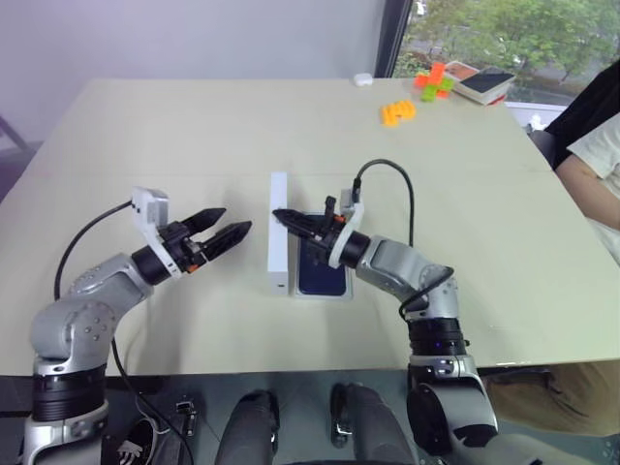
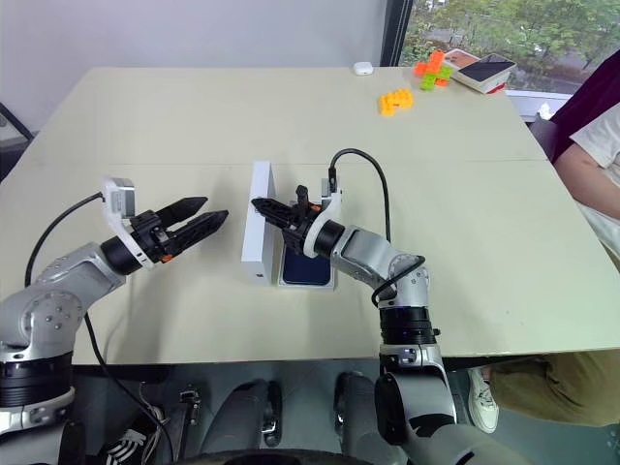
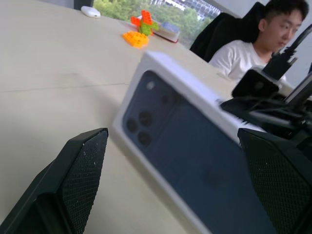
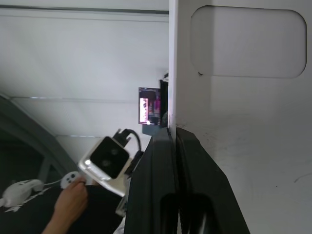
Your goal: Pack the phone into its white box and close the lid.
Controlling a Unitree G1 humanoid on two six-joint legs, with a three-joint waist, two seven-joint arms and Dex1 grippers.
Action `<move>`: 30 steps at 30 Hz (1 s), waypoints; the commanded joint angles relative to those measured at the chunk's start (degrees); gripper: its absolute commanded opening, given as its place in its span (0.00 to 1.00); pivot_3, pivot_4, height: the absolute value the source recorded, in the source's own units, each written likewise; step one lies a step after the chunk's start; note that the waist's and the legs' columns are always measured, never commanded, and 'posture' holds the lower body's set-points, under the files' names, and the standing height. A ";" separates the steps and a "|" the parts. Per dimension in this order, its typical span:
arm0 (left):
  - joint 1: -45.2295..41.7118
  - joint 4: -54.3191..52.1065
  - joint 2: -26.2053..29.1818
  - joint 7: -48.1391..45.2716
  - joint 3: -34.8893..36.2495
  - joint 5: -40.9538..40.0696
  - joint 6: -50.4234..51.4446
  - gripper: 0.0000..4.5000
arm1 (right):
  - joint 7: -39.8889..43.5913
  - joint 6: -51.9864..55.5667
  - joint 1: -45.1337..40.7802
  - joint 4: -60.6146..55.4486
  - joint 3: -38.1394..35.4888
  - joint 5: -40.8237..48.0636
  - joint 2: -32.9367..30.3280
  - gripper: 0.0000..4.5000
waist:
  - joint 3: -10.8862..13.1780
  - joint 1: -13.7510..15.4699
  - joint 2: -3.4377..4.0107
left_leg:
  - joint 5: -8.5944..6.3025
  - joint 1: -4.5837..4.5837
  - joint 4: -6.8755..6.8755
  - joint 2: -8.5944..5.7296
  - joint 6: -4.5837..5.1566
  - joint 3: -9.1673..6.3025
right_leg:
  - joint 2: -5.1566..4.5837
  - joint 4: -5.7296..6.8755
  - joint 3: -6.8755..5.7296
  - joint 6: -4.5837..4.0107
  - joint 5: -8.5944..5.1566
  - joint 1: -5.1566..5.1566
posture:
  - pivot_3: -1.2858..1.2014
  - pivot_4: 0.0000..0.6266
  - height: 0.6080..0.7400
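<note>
Closing the lid (image 1: 279, 232) is judged the step in hand. It stands on its long edge, upright, just beside the white box (image 1: 321, 292), printed face toward the left gripper (image 1: 227, 229). The phone (image 1: 322, 269) lies flat inside the box, so packing appears done. The right gripper (image 1: 282, 217) has its fingers pressed together, tips against the lid's upper edge; whether they pinch that wall cannot be told. The left gripper hangs spread wide, empty, near the lid's printed face. Next, the lid must tip over the box squarely.
</note>
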 commanded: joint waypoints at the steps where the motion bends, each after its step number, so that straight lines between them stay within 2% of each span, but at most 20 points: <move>1: 0.05 -0.20 -0.28 -0.03 0.75 -0.41 -0.90 0.88 | 1.76 -0.32 0.11 -1.35 0.01 -0.37 0.47 0.00 | 0.00 -0.01 0.00 | 0.00 0.00 0.00 0.00 0.00 0.00 | 0.00 0.00 0.00 0.00 0.00 0.00 | 0.52 0.24 1.00; 2: 0.09 -0.10 -0.39 -0.13 0.66 -0.39 -0.94 0.82 | 1.85 -0.39 0.31 -1.23 0.02 -0.78 0.54 0.00 | 0.00 -0.01 0.00 | 0.00 0.00 0.00 0.00 0.00 -0.01 | 0.00 0.00 0.00 0.00 0.00 0.00 | 0.52 0.24 1.00; 4: 0.09 0.25 -0.87 -0.02 0.07 -0.01 -0.98 0.61 | 2.50 -0.56 0.65 -1.25 0.00 -2.03 0.34 0.00 | 0.00 -0.01 0.00 | 0.00 0.01 0.00 0.01 0.00 -0.01 | 0.01 0.00 0.00 0.00 0.00 0.00 | 0.52 0.24 1.00; 9: 0.31 1.42 -1.86 -0.15 -2.35 3.50 -3.23 0.02 | 3.36 -0.42 0.93 -1.34 -0.67 -3.10 -0.21 0.00 | 0.00 0.00 0.00 | 0.00 0.01 0.00 0.00 0.00 0.00 | 0.01 0.01 -0.01 0.00 0.00 0.00 | 0.52 0.24 1.00; 19: -2.59 4.13 -7.82 -0.11 -11.82 10.74 -6.95 0.01 | 4.24 -0.13 1.86 -2.48 -1.12 -4.17 -1.43 0.00 | -0.01 0.10 -0.01 | 0.00 0.01 0.00 -0.01 0.00 0.00 | 0.01 0.01 -0.02 0.00 0.00 0.00 | 0.52 0.24 1.00; 22: -3.24 5.51 -8.77 -0.74 -12.57 11.34 -7.61 0.00 | 4.34 0.14 1.70 -2.22 -1.64 -3.51 -2.01 0.20 | -0.01 0.03 -0.01 | 0.00 0.02 0.00 0.00 0.00 0.01 | 0.02 0.03 -0.02 0.00 0.00 0.00 | 0.52 0.24 1.00; 26: -3.74 6.12 -9.78 -1.03 -13.00 11.59 -8.09 0.00 | 5.29 1.28 0.96 -3.15 -1.71 -4.24 -4.35 0.63 | -0.01 0.05 -0.01 | 0.00 0.02 0.00 0.00 0.00 0.01 | 0.02 0.02 -0.04 0.00 0.00 0.00 | 0.52 0.24 1.00; 29: -4.04 6.11 -10.27 -1.20 -13.13 11.51 -7.92 0.00 | 10.05 4.07 -1.19 -5.02 -0.72 -8.07 -10.19 0.95 | -0.01 0.13 -0.01 | 0.00 0.00 0.01 -0.01 0.00 0.01 | 0.01 0.01 -0.05 0.00 0.00 0.00 | 0.52 0.24 1.00; 30: -4.14 6.12 -10.42 -1.18 -13.10 11.49 -7.83 0.00 | 11.60 4.61 -1.74 -5.31 -0.47 -9.37 -11.76 0.95 | -0.01 0.16 -0.01 | 0.00 0.00 0.02 -0.02 0.00 0.01 | 0.00 0.01 -0.05 0.00 0.00 0.00 | 0.52 0.24 1.00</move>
